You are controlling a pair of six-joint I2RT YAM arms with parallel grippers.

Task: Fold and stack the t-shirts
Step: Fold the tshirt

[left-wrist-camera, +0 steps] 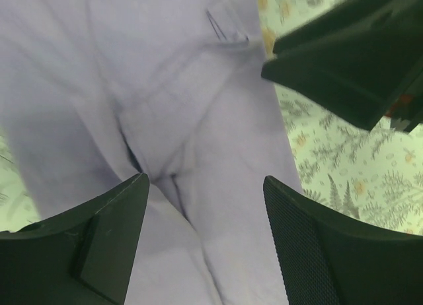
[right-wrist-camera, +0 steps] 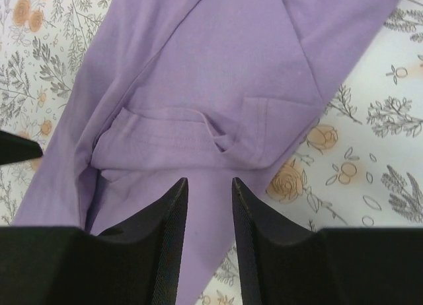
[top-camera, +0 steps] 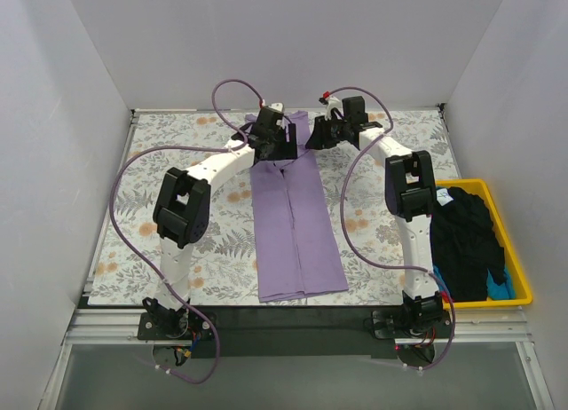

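Got a floral bench [top-camera: 177, 170] with the lavender t-shirt [top-camera: 297, 224] laid long down the middle, folded narrow. Over at the right edge, yellow tray [top-camera: 525, 293] stuffed with black t-shirts [top-camera: 466, 237] and a blue t-shirt [top-camera: 501, 287]. Up at the lavender's far end: left pincer [left-wrist-camera: 205, 183] spread wide, right pincer [right-wrist-camera: 208, 186] parted just a crack, nothing pinched.

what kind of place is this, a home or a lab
Probably a robot lab test cell, not a home: plain white walls box in a table, two robot arms are bolted at its near edge, and a lavender shirt lies on it.
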